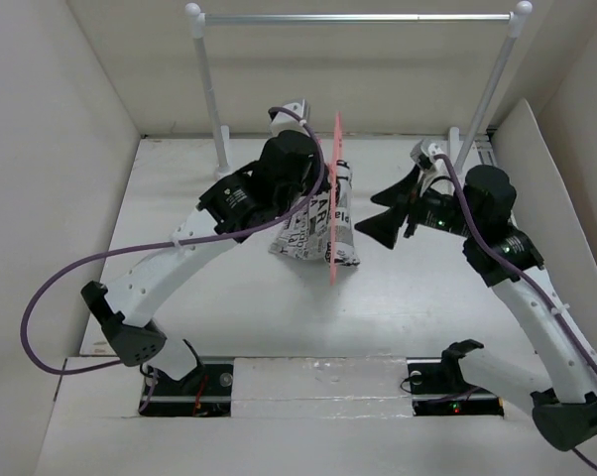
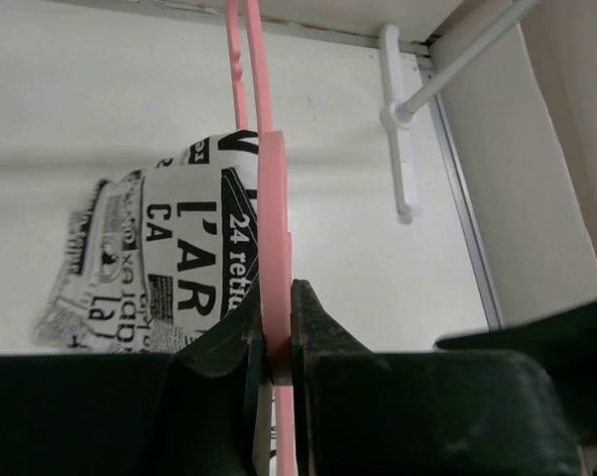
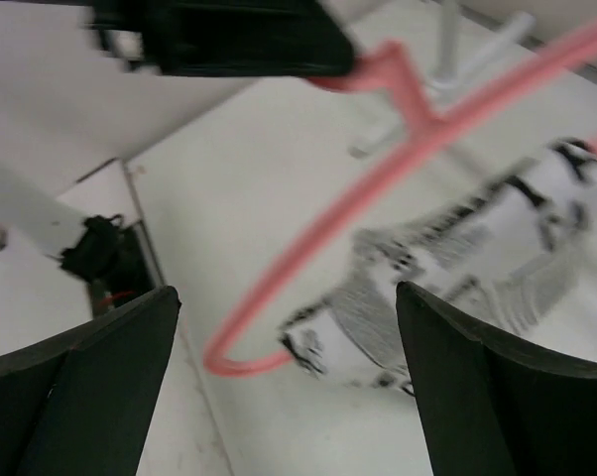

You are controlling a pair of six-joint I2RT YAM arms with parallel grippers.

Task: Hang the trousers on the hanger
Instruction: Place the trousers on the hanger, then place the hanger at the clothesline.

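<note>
Seen from above, the left tool point(image 1: 321, 181) holds the thin pink plastic hanger point(image 1: 335, 213) on edge above the white surface point(image 1: 229, 297). The soft white trousers printed with black newspaper text point(image 1: 313, 236) hang bunched against the hanger's lower part, most of the cloth on its left side. The right tool point(image 1: 384, 210) stands just to the right of the hanger, spread wide and touching neither thing. The white-and-silver rail point(image 1: 358, 17) stands well behind, with nothing on it.

In the left wrist view, the left tool point(image 2: 276, 332) is pressed together on the flat pink neck of the hanger point(image 2: 274, 218), pinching it firmly. The trousers point(image 2: 160, 268) hang beyond, left of the frame.

The right wrist view is blurred. The right tool point(image 3: 286, 293) is spread with nothing between its fingers. The hanger point(image 3: 378, 188) curves across ahead, and the trousers point(image 3: 497, 248) sit behind it.

As a judgement, the main step looks done or nearly so: the cloth appears to be carried by the hanger and not by any tool. Whether it lies properly over the bar I cannot tell. What may be left is settling the cloth.
</note>
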